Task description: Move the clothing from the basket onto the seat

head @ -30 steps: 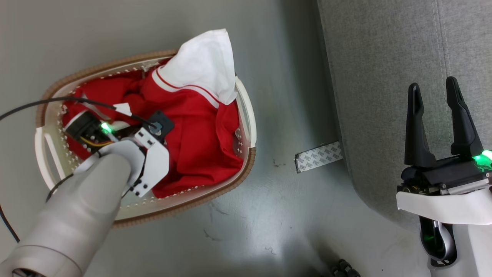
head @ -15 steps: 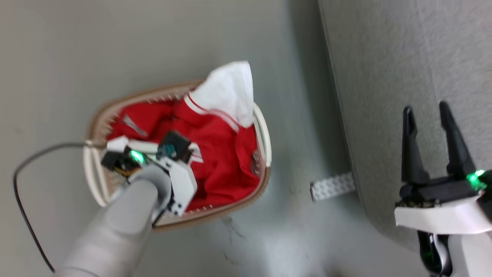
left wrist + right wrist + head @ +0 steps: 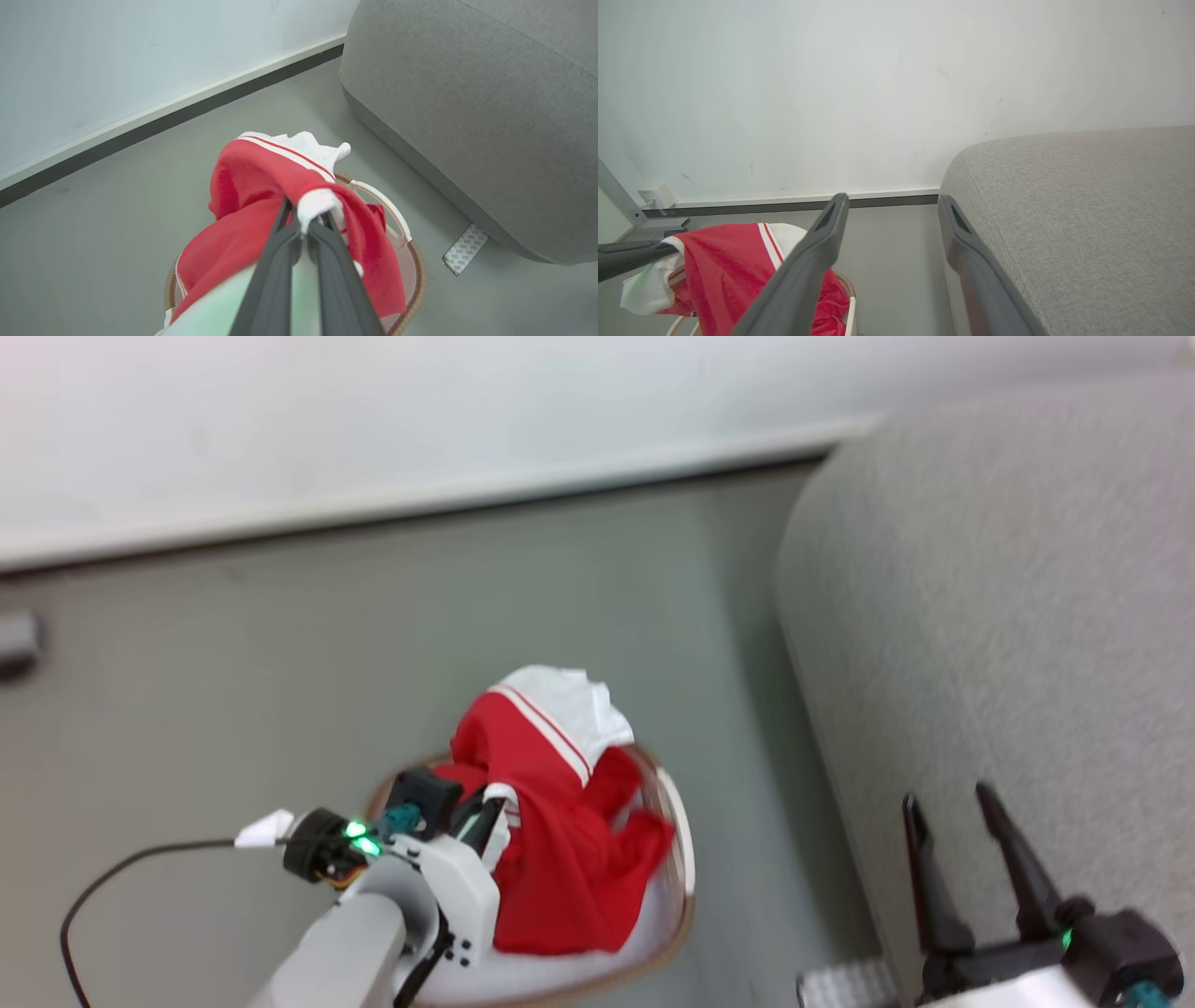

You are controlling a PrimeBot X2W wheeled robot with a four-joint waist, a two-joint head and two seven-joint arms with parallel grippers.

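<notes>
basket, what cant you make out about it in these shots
- Inside of the basket: the lifted clothing hangs over it in the head and left wrist views, so whether more lies underneath cannot be told.
- Its near rim: cut off by the bottom edge in the left wrist view.
- Its holes: lost to blur in the head view.
- Tips of the left gripper: buried in a white fold.
</notes>
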